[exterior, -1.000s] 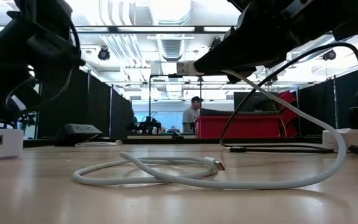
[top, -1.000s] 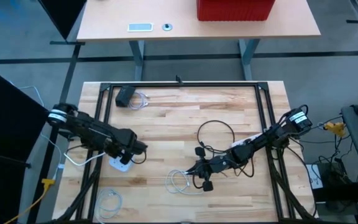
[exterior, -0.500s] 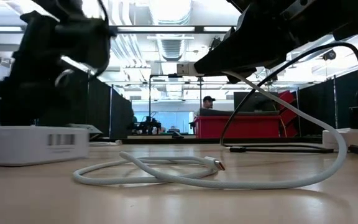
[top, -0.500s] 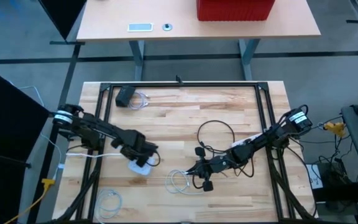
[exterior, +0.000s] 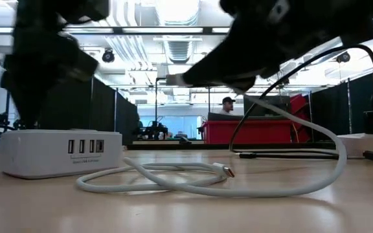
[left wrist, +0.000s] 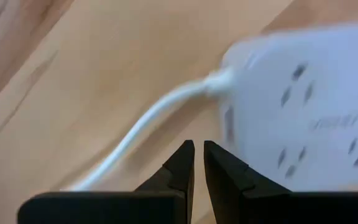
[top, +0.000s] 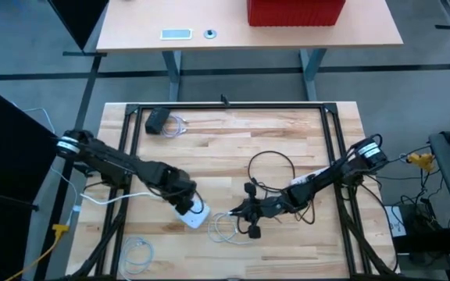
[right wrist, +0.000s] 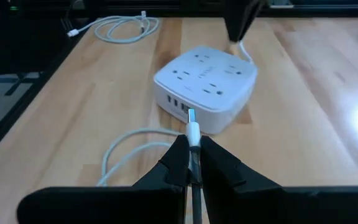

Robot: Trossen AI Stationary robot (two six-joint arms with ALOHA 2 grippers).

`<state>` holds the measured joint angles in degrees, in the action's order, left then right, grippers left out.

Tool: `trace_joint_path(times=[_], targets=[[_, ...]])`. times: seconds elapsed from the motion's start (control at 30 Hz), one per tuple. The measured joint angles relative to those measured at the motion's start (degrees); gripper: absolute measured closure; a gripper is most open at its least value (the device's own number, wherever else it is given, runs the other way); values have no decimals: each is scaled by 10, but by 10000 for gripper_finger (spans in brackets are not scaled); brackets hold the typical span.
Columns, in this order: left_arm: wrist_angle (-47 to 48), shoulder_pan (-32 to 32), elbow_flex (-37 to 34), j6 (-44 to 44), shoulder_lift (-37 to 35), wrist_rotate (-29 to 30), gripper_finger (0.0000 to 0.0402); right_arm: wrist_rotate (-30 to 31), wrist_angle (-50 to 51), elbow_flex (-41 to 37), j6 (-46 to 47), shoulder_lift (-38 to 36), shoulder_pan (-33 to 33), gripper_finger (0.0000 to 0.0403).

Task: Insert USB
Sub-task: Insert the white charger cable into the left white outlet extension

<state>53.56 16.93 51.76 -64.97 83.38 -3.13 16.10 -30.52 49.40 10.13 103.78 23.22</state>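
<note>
Wooden planks make up the bench (top: pixel 287 140), with an office room behind it. Farthest left in the high view, the left gripper (top: pixel 184 201) sits low at the back of the white power strip (top: pixel 194 214), on the side where its cord comes out; its fingers are almost together with nothing between them. The strip lies flat on the bench, and the low view shows its row of USB ports (exterior: pixel 85 147) facing toward the right arm. Right of the strip, a loose white cable (top: pixel 226 227) lies coiled on the wood. Further right, the right gripper (top: pixel 250 211) is clamped on the USB plug (right wrist: pixel 192 126), which is held higher than the ports and not yet lined up with them. The right arm is the one to lower the plug and line it up with the ports.
</note>
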Motion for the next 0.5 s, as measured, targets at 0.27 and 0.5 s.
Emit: trace_joint_path(times=[0.27, 0.5], targets=[[-12, 92, -23, -73, -8, 0, 377, 27, 2, 116, 45, 111, 13, 391], [-56, 126, -75, -106, 23, 77, 377, 76, 76, 196, 128, 181, 24, 391]])
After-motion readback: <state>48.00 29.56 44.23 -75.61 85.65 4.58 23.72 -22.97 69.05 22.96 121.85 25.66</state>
